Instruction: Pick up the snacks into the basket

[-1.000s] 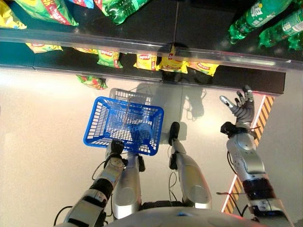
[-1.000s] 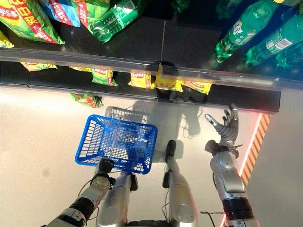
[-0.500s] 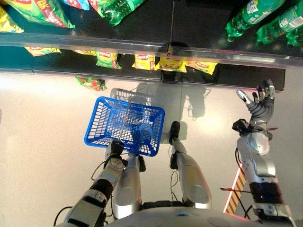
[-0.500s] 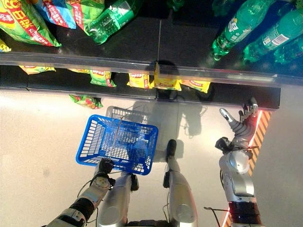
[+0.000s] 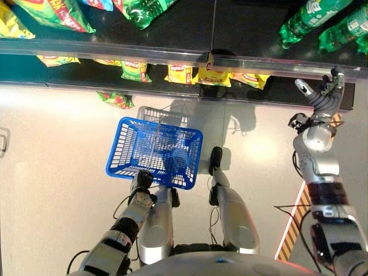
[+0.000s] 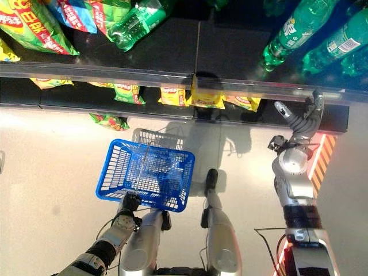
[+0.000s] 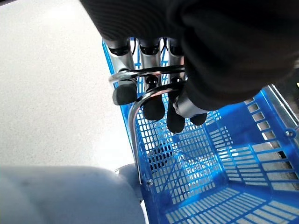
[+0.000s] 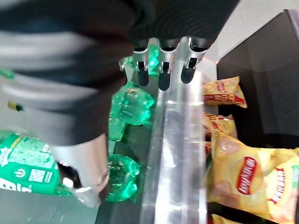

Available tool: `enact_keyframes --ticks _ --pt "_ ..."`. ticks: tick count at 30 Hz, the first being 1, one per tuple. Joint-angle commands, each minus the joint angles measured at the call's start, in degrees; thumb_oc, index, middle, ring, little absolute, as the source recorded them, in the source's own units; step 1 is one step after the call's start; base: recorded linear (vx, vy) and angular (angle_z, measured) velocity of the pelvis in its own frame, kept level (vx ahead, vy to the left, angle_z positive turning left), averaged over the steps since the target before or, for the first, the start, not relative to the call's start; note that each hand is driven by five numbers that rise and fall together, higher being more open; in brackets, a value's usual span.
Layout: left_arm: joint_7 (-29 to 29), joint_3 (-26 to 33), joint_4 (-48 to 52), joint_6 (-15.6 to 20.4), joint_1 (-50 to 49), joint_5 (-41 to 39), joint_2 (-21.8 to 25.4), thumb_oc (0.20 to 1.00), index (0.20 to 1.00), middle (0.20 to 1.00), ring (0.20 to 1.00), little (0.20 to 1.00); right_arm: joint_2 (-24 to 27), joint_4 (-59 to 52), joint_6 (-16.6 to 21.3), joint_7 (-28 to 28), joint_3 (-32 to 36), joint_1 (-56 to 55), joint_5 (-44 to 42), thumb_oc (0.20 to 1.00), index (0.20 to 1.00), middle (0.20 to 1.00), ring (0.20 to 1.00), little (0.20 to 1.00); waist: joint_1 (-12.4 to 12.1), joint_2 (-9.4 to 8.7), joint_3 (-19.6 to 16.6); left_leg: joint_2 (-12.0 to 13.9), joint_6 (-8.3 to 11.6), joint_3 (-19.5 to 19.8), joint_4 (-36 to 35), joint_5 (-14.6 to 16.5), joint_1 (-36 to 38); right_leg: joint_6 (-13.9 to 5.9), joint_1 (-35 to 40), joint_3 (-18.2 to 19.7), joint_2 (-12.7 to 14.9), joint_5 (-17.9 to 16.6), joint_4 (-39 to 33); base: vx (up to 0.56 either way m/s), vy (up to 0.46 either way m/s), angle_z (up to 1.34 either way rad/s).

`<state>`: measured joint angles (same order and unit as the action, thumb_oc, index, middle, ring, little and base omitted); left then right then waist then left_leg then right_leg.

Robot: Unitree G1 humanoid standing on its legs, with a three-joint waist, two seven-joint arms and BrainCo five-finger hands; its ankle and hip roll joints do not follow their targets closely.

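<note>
Left robot hand [image 7: 154, 98] curled round the metal handle [image 7: 135, 135] of the blue basket [image 5: 154, 151], carrying it low on the near left, above the pale floor [image 5: 52, 149]. Nothing recognisable as a snack inside the basket. Right robot hand [image 5: 322, 95] raised at the far right, fingers [image 8: 161, 70] spread and straight, holding nothing, just at the silver front rail [image 8: 180, 140] of the shelf [image 5: 253, 29]. Yellow snack bags [image 5: 214, 72] in a row on the lower shelf under that rail, far centre, left of the right robot hand. One green snack bag [image 5: 117, 99] lying on the floor just beyond the basket. Green bottles [image 5: 313, 17] standing on the shelf, far right, more bags [image 5: 54, 11] at far left.
</note>
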<state>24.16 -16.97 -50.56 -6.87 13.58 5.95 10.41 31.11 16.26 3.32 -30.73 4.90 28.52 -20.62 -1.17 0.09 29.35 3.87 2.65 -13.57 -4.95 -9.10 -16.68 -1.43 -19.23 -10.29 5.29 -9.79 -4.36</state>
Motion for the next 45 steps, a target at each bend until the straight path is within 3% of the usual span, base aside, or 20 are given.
enact_keyframes --ticks 1,10,18,45 --pt "0.27 -1.56 -2.67 -0.51 -3.50 0.28 1.20 0.200 0.200 0.200 0.200 0.200 5.75 1.13 1.19 -1.02 -0.49 4.84 -2.20 1.000 1.000 1.000 1.000 1.000 -0.35 -2.06 -3.30 -1.33 1.06 2.27 0.48 1.60 -1.31 -8.43 -1.50 0.13 6.89 -0.27 4.16 0.00 0.000 0.00" --pt "0.31 -3.37 -3.36 0.29 -3.71 -2.36 1.98 0.200 0.200 0.200 0.200 0.200 13.11 14.40 -0.58 0.89 -8.29 19.84 -6.03 1.000 1.000 1.000 1.000 1.000 -1.79 -2.23 -2.44 -1.36 1.11 2.50 0.70 1.60 -1.30 -8.30 -1.44 -0.46 7.06 0.36 5.39 0.01 0.007 0.05" --pt "0.65 -3.96 -4.25 0.56 -3.35 -4.17 1.87 0.200 0.200 0.200 0.200 0.200 14.88 19.73 -0.68 1.46 -11.04 25.56 -8.54 1.000 1.000 1.000 1.000 1.000 -2.32 -2.29 -2.22 -1.27 1.36 3.07 0.73 1.88 -1.38 -8.35 -1.21 -1.19 7.22 1.14 5.89 0.01 0.001 0.02" --pt "0.90 -4.93 -2.37 1.75 -4.83 -6.30 2.16 0.200 0.200 0.200 0.200 0.200 10.90 25.19 0.42 3.88 -14.76 32.70 -12.58 1.000 1.000 1.000 1.000 1.000 -5.38 -1.10 -1.39 -2.02 1.33 4.72 0.42 1.69 -3.39 -8.50 -1.89 -3.22 8.31 2.00 6.52 0.01 0.002 0.03"
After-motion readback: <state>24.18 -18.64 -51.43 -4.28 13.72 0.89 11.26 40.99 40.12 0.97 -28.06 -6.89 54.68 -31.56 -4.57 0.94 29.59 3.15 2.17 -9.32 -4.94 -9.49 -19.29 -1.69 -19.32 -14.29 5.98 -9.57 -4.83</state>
